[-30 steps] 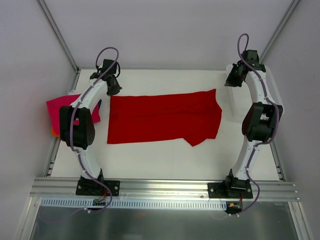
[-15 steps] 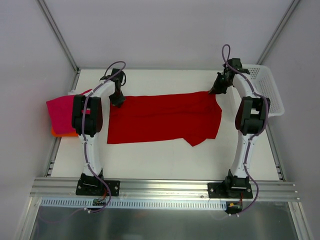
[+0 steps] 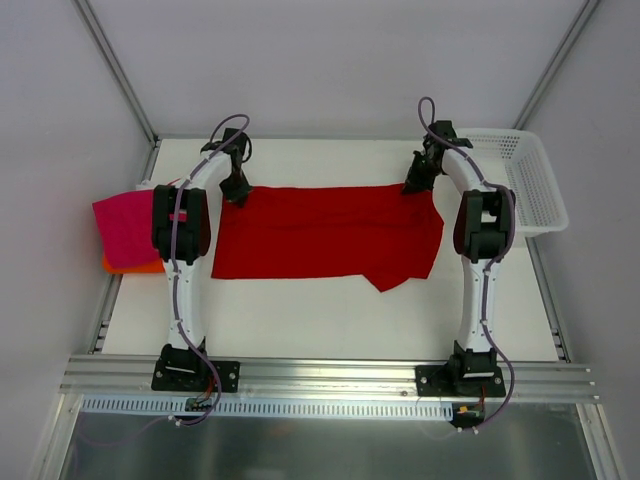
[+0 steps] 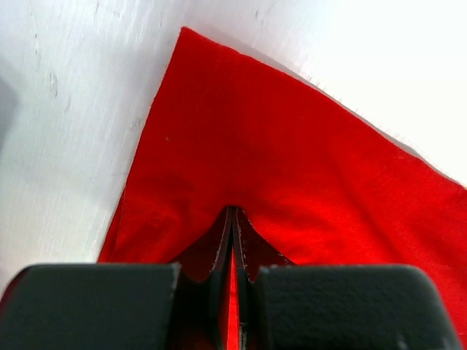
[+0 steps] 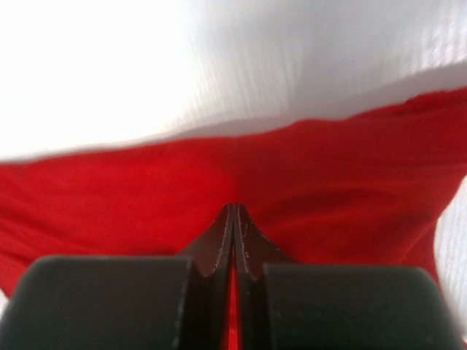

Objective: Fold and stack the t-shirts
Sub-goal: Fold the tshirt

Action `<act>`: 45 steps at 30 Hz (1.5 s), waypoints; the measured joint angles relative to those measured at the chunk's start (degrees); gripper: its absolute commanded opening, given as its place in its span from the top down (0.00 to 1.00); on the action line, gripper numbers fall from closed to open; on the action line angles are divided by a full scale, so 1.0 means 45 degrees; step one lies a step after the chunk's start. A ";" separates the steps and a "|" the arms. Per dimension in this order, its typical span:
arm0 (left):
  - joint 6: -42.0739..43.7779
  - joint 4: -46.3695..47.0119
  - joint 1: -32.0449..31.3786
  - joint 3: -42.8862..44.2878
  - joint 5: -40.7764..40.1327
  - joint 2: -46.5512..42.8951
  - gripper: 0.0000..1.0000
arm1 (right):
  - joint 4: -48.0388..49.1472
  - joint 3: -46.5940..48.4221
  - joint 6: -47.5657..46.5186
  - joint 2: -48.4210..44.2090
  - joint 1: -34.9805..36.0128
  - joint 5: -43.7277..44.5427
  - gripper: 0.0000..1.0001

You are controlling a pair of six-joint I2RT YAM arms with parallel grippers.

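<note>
A bright red t-shirt (image 3: 325, 232) lies spread across the white table, folded lengthwise into a long band. My left gripper (image 3: 237, 192) is shut on top of its far left corner; in the left wrist view its jaws (image 4: 233, 213) press on red cloth (image 4: 292, 153). My right gripper (image 3: 415, 186) is shut on top of the far right corner; in the right wrist view its jaws (image 5: 233, 209) press on red cloth (image 5: 131, 197). A folded magenta-pink t-shirt (image 3: 125, 228) lies on an orange t-shirt (image 3: 135, 266) at the table's left edge. No blue shirt shows.
A white mesh basket (image 3: 520, 180) stands at the far right of the table (image 3: 320, 320). Metal frame posts rise at the back corners. An aluminium rail (image 3: 330, 375) with both arm bases runs along the near edge.
Both grippers have come inward and down onto the red shirt's far corners, already shut. The right arm has left the basket, which now shows more fully. The shirt's far edge is slightly drawn.
</note>
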 measured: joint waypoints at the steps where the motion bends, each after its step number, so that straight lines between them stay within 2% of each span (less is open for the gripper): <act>1: -0.0044 -0.0029 0.0010 0.0107 0.0019 0.0068 1.00 | -0.0044 0.0189 0.0068 0.0121 0.0019 0.0175 1.00; 15: -0.0204 -0.0466 0.0335 0.1889 0.0690 0.1098 1.00 | -0.0743 0.2545 0.0986 0.1705 0.0010 0.1433 0.99; 26: -0.0325 -0.0578 0.0340 0.3672 0.1078 0.2132 1.00 | -0.0549 0.4430 0.1855 0.2900 -0.0335 0.1195 0.99; 29: -0.0335 -0.0554 0.0393 0.4027 0.1224 0.2346 1.00 | -0.0053 0.4449 0.1938 0.3007 -0.0597 0.0627 0.99; 35: -0.0364 -0.0559 0.0408 0.4226 0.1001 0.2429 1.00 | 0.3128 0.3055 0.1885 0.2909 -0.0806 -0.1467 0.98; 36: -0.0359 -0.0554 0.0379 0.4226 0.0826 0.2414 0.94 | 0.3672 0.2749 0.1885 0.2788 -0.0840 -0.1758 0.96; 37: -0.0335 -0.0539 0.0364 0.4226 0.0641 0.2390 0.81 | 0.4095 0.2511 0.1894 0.2681 -0.0865 -0.2025 0.92; 38: -0.0267 -0.0525 0.0296 0.4226 0.0393 0.2317 0.52 | 0.4425 0.2351 0.1894 0.2545 -0.0879 -0.2254 0.89; 39: -0.0238 -0.0505 0.0243 0.4226 0.0165 0.2215 0.36 | 0.4711 0.2254 0.1899 0.2385 -0.0884 -0.2458 0.85; 40: -0.0180 -0.0466 0.0199 0.4221 -0.0073 0.2035 0.28 | 0.4935 0.2186 0.1889 0.2157 -0.0884 -0.2599 0.80; 41: -0.0073 -0.0418 0.0131 0.4221 -0.0335 0.1763 0.13 | 0.5124 0.2074 0.1889 0.1836 -0.0884 -0.2744 0.77; 42: 0.0049 -0.0384 0.0039 0.4221 -0.0563 0.1433 0.04 | 0.5260 0.1943 0.1885 0.1423 -0.0884 -0.2846 0.74; 43: 0.0092 -0.0301 -0.0068 0.4221 -0.0792 0.1044 0.01 | 0.5455 0.1773 0.1875 0.0879 -0.0884 -0.2943 0.68; 45: 0.0335 -0.0073 -0.0408 0.4221 -0.1214 -0.0010 0.01 | 0.5848 0.1001 0.1851 -0.0520 -0.0879 -0.3041 0.64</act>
